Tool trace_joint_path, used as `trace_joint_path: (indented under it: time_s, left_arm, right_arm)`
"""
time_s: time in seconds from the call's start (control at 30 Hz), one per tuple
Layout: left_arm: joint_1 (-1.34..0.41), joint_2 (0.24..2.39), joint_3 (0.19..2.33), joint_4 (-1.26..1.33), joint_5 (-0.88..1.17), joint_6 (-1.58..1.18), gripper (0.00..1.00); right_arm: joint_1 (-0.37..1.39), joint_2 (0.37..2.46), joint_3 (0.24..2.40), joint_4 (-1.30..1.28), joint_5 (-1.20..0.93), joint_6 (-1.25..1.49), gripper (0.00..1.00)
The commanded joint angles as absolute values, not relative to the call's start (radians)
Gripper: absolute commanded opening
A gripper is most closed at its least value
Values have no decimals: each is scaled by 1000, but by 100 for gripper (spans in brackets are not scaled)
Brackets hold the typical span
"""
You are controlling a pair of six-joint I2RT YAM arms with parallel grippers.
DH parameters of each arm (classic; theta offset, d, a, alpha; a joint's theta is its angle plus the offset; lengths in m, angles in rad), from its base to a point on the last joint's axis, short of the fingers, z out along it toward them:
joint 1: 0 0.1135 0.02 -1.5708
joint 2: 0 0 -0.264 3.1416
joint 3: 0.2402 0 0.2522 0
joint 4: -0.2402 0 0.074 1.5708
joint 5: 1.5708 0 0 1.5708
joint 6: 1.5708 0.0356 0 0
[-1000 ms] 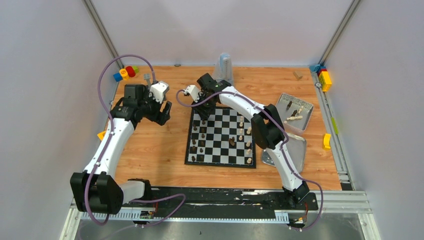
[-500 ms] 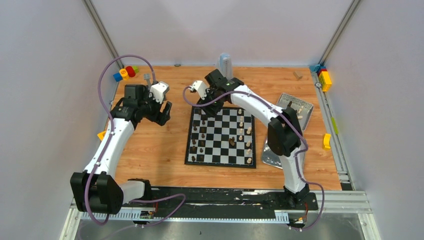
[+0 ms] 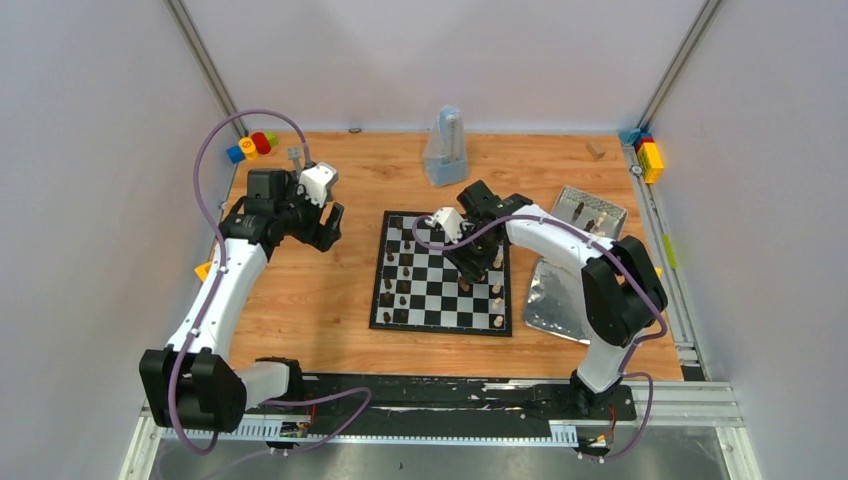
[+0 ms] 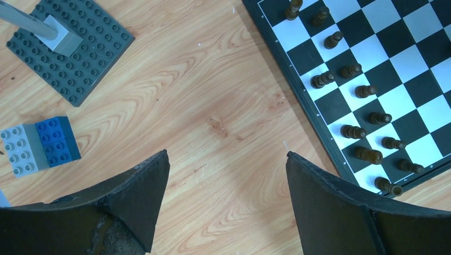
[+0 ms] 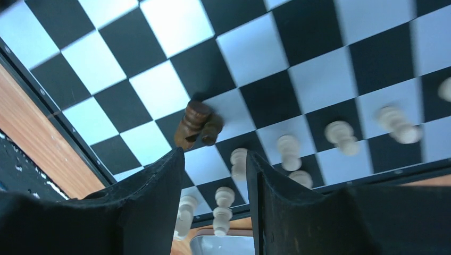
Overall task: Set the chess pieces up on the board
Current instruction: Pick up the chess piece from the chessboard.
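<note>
board (image 3: 443,300) in view, nothing gripped

grey walls (image 3: 450,60) box in my wooden surface (image 3: 310,290); chess pieces (image 4: 367,91) stand along the board's left and right sides. left pincer (image 4: 226,175) gapes empty beside it, right pincer (image 5: 214,175) gapes empty above it. pale pieces (image 5: 290,144) blur in my right wrist view.

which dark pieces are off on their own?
The dark pair next to the pale pieces, just ahead of the right gripper; the other dark pieces line the board's opposite side.
</note>
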State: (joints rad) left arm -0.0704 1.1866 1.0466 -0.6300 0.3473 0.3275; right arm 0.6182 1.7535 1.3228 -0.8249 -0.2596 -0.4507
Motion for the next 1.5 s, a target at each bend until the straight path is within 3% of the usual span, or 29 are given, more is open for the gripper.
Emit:
trace_joint_path:
  time_s: [0.0, 0.4, 0.87, 1.2, 1.47]
  left_arm:
    - [-64, 1163, 1055, -603, 379, 324, 88]
    - [-63, 1170, 1049, -606, 372, 328, 89]
    - [-64, 1172, 1044, -603, 364, 333, 89]
    - [-63, 1166, 1039, -601, 356, 333, 89]
    - [-63, 1167, 1040, -597, 347, 330, 89]
  right_arm:
    - [623, 1707, 1270, -765, -300, -460, 47]
    - [620, 1752, 1289, -733, -310, -460, 42]
    - [621, 1774, 1299, -741, -317, -457, 26]
    - [621, 1805, 1351, -751, -306, -462, 7]
    - [621, 1838, 1469, -766, -266, -466, 2]
